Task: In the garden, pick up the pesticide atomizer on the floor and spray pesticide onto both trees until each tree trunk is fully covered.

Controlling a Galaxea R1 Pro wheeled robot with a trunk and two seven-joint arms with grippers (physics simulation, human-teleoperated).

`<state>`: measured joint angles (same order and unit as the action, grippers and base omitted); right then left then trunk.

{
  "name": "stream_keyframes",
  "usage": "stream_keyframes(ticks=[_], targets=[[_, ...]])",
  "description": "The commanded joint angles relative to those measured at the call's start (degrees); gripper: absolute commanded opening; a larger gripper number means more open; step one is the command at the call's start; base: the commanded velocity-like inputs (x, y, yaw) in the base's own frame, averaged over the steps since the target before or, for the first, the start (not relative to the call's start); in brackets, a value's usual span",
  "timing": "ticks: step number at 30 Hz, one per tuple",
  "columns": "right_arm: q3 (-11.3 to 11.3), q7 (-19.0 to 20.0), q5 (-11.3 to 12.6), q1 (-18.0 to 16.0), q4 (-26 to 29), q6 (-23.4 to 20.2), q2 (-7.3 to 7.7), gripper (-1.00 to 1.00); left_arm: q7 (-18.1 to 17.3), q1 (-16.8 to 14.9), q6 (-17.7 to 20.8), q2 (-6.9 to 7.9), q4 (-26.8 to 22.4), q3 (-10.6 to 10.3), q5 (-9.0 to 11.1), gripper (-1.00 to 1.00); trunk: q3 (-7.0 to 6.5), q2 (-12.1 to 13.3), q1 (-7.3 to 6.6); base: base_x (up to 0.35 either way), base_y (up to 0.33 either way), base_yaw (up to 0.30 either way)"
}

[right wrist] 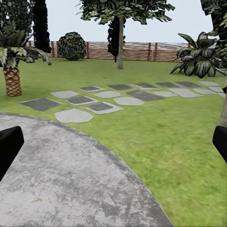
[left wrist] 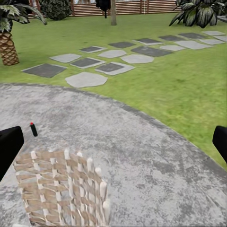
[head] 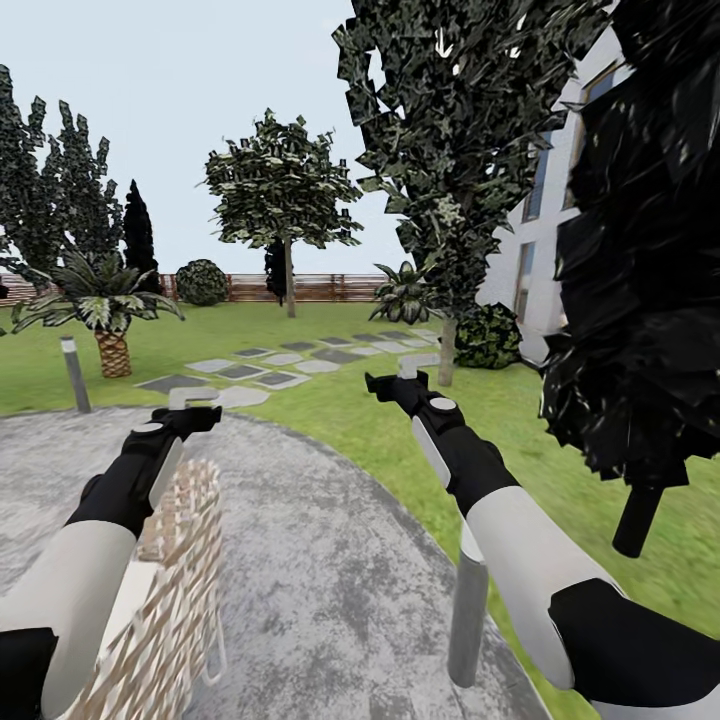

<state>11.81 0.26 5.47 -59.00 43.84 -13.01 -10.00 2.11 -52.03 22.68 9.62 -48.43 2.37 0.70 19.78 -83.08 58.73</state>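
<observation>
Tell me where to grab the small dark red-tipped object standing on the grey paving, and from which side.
Grip the small object on its dark body below the red tip, probably from the open paving side: it stands upright, and the wicker lattice sits close by. Finer shape is too small to tell.

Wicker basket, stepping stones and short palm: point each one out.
Wicker basket [left wrist: 61, 189], left wrist view, on its woven side.
Stepping stones [right wrist: 74, 115], right wrist view, on the nearest pale slab.
Short palm [head: 113, 352], head view, on its scaly trunk.
</observation>
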Motion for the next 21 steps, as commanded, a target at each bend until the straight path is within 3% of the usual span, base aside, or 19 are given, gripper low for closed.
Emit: stream_keyframes(ticks=[1, 16, 21], targets=[[-0.01, 0.0, -0.01, 0.01, 0.01, 0.0, 0.0, 1.0, 0.0, 0.0, 0.0, -0.01, 0.0, 0.0, 0.0, 1.0, 0.0, 0.0, 0.0, 0.338, 0.002, 0.0], [0.0, -0.06, 0.03, 0.01, 0.02, 0.0, 0.0, 1.0, 0.0, 0.0, 0.0, 0.05, 0.0, 0.09, 0.09, 1.0, 0.0, 0.0, 0.0, 0.335, 0.038, 0.0], [-0.02, -0.04, 0.03, 0.01, 0.02, 0.0, 0.0, 1.0, 0.0, 0.0, 0.0, 0.05, 0.0, 0.09, 0.09, 1.0, 0.0, 0.0, 0.0, 0.181, 0.072, 0.0]])
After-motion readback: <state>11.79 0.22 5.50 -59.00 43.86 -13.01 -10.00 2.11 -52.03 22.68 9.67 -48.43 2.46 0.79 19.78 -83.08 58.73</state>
